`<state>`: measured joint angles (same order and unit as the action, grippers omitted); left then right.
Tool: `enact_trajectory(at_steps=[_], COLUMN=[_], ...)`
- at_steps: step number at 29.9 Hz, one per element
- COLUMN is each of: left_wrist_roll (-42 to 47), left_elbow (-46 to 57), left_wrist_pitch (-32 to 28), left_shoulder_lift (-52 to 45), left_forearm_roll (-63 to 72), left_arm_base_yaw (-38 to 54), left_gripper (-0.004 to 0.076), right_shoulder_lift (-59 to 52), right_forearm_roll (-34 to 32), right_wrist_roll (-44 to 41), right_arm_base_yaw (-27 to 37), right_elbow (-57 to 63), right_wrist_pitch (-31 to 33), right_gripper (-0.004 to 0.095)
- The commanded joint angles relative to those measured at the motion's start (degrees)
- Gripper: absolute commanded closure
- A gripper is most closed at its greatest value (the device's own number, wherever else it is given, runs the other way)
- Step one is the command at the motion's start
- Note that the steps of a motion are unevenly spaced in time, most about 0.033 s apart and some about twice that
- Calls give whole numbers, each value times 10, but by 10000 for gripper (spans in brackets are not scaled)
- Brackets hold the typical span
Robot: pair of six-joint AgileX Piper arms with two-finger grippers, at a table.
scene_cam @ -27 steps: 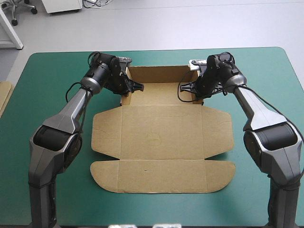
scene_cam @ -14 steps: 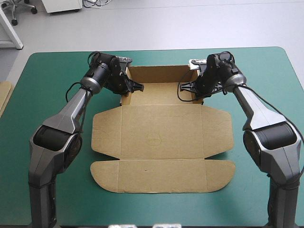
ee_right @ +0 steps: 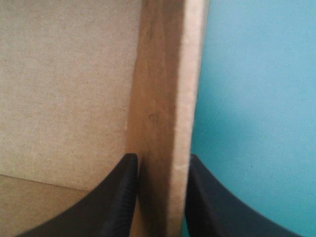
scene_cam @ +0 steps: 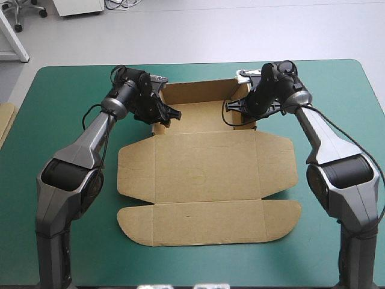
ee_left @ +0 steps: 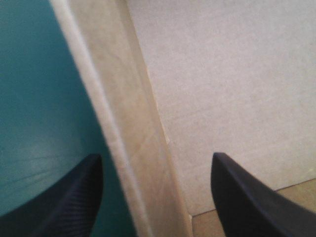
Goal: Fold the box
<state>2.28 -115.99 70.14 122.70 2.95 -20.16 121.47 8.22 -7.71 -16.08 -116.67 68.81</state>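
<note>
My left gripper [ee_left: 157, 157] gapes wide astride the 9 o'clock wall of the brown box [scene_cam: 204, 174]; my right gripper [ee_right: 163, 158] is opening around its 3 o'clock wall.

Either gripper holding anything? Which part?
The right gripper is opening around the box's raised right side wall; the left gripper straddles the left wall, open, holding nothing.

Under me lies a surface [scene_cam: 24, 198] covered in teal-green, and just at its left edge I can make out a strip of more brown board [scene_cam: 5, 123], partly cut off from sight.
</note>
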Motion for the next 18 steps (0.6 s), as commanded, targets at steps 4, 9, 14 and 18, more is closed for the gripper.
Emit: enact_trajectory(at_steps=[4,9,14,18], left_wrist_roll=[-1,-1,-1,-9], left_elbow=[-16,-44,-70,-73], left_wrist_pitch=[-22,-24,-21,-22], left_shoulder_lift=[-65,-77,-89,-122], left_forearm_roll=[9,6,10,11], left_arm_base_yaw=[-4,-4,-4,-4], left_gripper=[209,209,212,262], right_shoulder_lift=[-42,-55,-86,-126], right_forearm_roll=[-5,-34,-66,-70], right_wrist_roll=[14,15,14,12], right_arm_base_yaw=[1,2,2,2], right_elbow=[-19,-23,-23,-23], right_wrist_pitch=[-7,-9,-13,-20], right_gripper=[451,361,362,369])
